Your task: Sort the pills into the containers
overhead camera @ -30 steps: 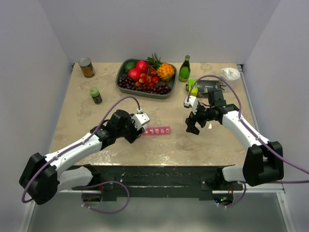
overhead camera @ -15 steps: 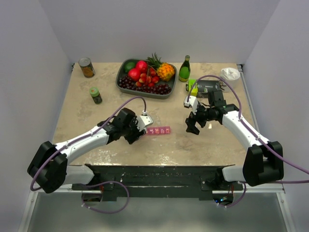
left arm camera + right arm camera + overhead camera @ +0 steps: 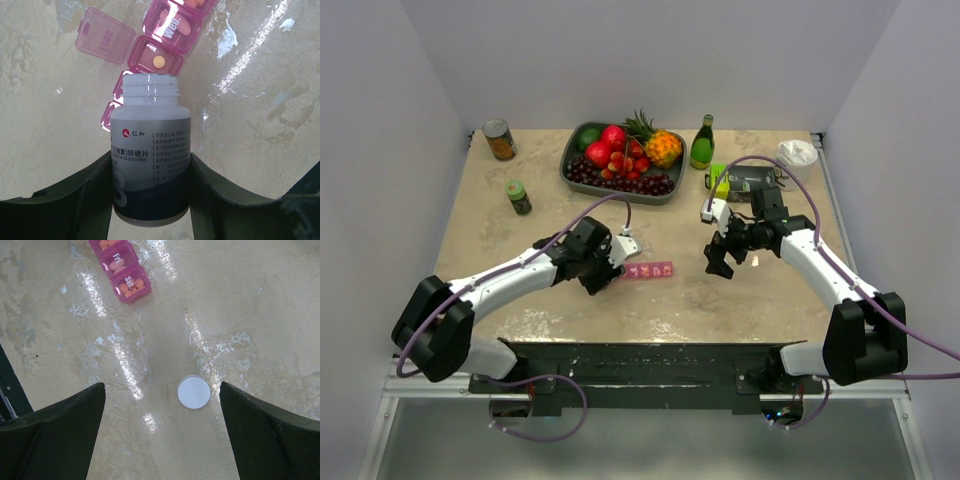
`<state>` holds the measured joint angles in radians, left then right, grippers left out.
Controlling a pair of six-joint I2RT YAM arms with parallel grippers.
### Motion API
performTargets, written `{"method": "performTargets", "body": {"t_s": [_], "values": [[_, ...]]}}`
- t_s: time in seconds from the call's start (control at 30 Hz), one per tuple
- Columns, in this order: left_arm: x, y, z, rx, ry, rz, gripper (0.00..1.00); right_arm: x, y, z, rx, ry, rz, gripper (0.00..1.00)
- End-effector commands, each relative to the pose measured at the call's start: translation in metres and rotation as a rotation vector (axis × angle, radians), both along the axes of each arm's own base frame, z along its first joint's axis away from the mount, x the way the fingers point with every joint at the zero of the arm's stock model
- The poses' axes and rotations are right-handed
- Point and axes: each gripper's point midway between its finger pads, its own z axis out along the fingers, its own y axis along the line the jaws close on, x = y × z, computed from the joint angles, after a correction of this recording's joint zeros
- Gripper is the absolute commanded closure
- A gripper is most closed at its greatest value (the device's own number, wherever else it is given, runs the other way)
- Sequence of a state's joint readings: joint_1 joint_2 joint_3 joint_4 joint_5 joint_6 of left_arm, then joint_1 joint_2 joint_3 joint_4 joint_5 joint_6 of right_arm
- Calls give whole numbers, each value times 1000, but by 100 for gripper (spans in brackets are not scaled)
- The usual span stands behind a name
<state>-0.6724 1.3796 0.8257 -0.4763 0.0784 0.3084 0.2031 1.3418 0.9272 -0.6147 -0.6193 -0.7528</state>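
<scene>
1. Well, looks partway done. Pink pill box lying flat mid-worktop, between the two arms.
2. Already got orange pills in the Fri and Sat slots, plus something orange under the closed Wed lid.
3. Only a single pill in the open slot right at the bottle mouth.
4. Left jaws part closed round an uncapped white bottle, mouth pointing at that slot.
5. Right jaws spread wide, holding nothing, hanging over the loose white cap.
6. Probably left to do: more pills in that open slot and whatever sits hidden behind the bottle, then lids snapped shut. Can't tell the empty count.
</scene>
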Motion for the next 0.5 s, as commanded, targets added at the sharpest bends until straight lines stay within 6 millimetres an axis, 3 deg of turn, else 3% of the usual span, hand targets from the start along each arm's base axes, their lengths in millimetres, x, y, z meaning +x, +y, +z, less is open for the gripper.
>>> {"method": "performTargets", "body": {"t_s": [0.0, 0.47], "values": [[7, -5, 11, 30, -15, -18, 100, 1, 2, 7, 16, -20, 17, 1], [8, -4, 6, 113, 41, 1, 100, 1, 2, 8, 16, -22, 16, 1]]}}
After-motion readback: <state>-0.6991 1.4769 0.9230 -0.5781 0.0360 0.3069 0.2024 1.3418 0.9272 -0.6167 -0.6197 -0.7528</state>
